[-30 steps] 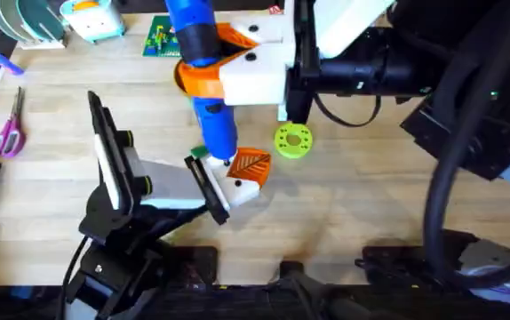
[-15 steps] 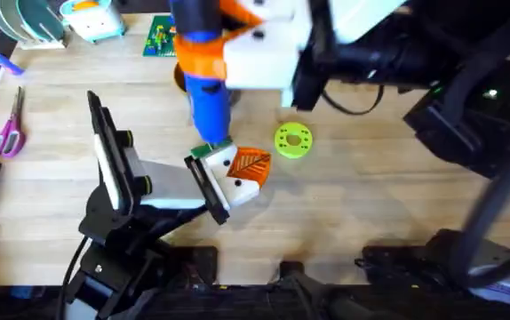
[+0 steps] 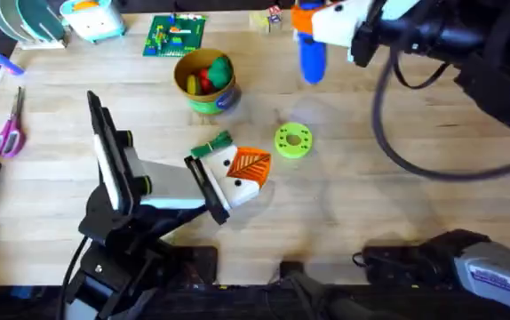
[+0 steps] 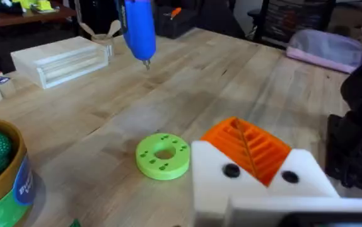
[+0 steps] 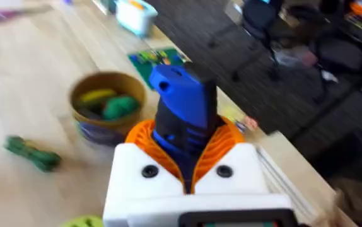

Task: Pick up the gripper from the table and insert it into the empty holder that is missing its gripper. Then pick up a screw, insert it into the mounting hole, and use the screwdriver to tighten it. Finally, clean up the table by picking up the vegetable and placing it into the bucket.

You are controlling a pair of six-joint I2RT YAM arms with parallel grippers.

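Reaching far across the table, right fingers (image 5: 190, 167) clamping the upright screwdriver (image 3: 311, 49).

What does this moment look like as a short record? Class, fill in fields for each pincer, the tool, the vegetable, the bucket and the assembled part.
right pincer: shut on the screwdriver, held above the table's far side
left pincer: closed, the holder being part of it
holder: white, with the orange gripper seated in it
vegetable: on the table, between bucket and holder
bucket: upright, with toy produce inside
green disc: flat, beside the holder
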